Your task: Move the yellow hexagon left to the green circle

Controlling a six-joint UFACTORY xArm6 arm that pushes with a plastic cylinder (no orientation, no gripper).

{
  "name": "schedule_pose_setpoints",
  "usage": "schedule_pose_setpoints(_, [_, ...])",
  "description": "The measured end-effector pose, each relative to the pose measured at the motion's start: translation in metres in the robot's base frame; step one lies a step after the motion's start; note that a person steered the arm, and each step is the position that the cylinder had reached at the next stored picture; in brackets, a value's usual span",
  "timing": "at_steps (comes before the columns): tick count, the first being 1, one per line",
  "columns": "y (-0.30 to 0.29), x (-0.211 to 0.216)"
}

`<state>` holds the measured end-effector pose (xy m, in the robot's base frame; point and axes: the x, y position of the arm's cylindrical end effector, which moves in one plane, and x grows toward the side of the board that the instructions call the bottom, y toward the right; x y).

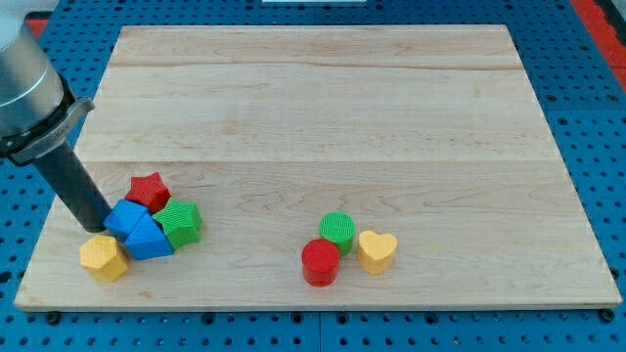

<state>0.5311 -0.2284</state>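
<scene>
The yellow hexagon (103, 257) lies near the board's bottom left corner. The green circle (337, 228) stands at the bottom middle, far to the view's right of the hexagon. My tip (96, 227) is just above the hexagon, touching or almost touching it, and right beside the left side of a blue block (125, 217). The rod slants up to the view's top left.
A blue triangle (147, 238), a red star (149, 190) and a green block (181, 222) cluster to the right of my tip. A red circle (320, 262) and a yellow heart (376, 250) touch the green circle. The wooden board (323, 108) lies on a blue pegboard.
</scene>
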Motion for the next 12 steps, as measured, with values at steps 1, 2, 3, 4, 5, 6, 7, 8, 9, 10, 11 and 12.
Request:
schedule_pose_setpoints(1, [0.009,0.0])
schedule_pose_setpoints(2, [0.007,0.0])
schedule_pose_setpoints(3, [-0.047,0.022])
schedule_pose_setpoints(4, [-0.076,0.031])
schedule_pose_setpoints(5, [-0.037,0.047])
schedule_pose_setpoints(6, [-0.03,0.054])
schedule_pose_setpoints(7, [-0.03,0.054])
schedule_pose_setpoints(8, [-0.014,0.054])
schedule_pose_setpoints(9, [0.03,0.054])
schedule_pose_setpoints(10, [0.069,0.047])
schedule_pose_setpoints(11, [0.109,0.044])
schedule_pose_setpoints(12, [0.154,0.044])
